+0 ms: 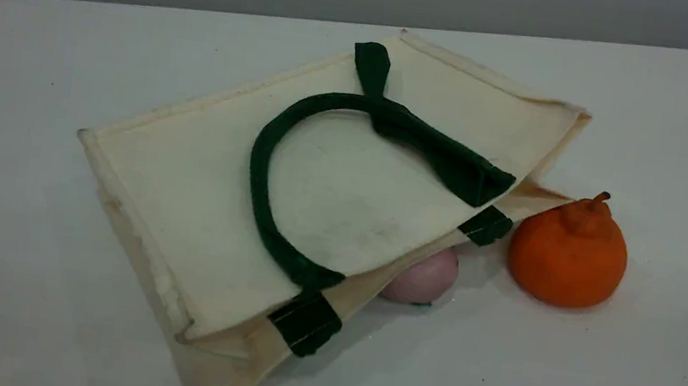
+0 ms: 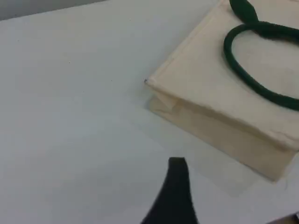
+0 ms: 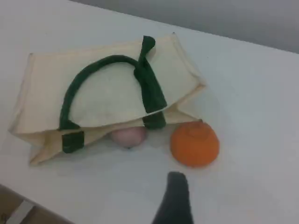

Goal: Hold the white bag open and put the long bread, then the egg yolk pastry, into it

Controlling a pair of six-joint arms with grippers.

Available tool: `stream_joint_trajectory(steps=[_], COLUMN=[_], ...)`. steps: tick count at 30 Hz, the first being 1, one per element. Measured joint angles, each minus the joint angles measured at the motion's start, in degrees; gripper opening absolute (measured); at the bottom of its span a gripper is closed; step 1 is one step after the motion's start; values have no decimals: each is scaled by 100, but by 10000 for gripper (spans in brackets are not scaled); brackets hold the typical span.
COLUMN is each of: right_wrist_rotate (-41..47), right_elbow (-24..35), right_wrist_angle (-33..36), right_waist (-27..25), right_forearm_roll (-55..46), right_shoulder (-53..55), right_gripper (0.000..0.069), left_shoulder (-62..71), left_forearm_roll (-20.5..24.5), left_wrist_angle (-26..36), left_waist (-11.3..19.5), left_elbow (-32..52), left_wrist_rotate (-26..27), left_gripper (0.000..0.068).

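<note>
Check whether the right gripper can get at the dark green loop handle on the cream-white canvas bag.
Probably yes: the green handle lies exposed atop the flat white bag, nothing over it, and the closed right gripper hovers above bare table.

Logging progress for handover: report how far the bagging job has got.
Done: nothing. The white bag lies collapsed on the table, green handle on top. In hand: nothing; the left gripper and right gripper are closed, off the bag. Left: everything. Neither long bread nor egg yolk pastry shows anywhere; only a pink ball at the bag's mouth and an orange fruit beside it.
</note>
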Motion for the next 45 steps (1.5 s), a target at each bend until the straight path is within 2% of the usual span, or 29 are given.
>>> stream_joint_trajectory(steps=[17,20,29,34,38,45], right_wrist_rotate=[0,0,0,0,0,0], right_elbow=[0,0,0,0,0,0], right_wrist_angle=[0,4,4,4,4,-1], right_waist=[-119,-373,-1405,-1762,-1784,-2000], right_forearm_roll=[4,4,11,11,6,6], right_shoulder=[-17,-41,-48,-48,-48,-48], right_gripper=[561,561,561,561,561,561], left_shoulder=[-82,-82,-78,-78,-78,-78], left_forearm_roll=[-7,-19,-19,-19,-13,-13], left_wrist_angle=[12,12,17,17,17,17], left_waist=[50,283,1231,1713,1958,2114], left_elbow=[0,0,0,0,0,0], left_wrist_rotate=[0,0,0,0,0,0], left_gripper=[592,592,592,592,592,592])
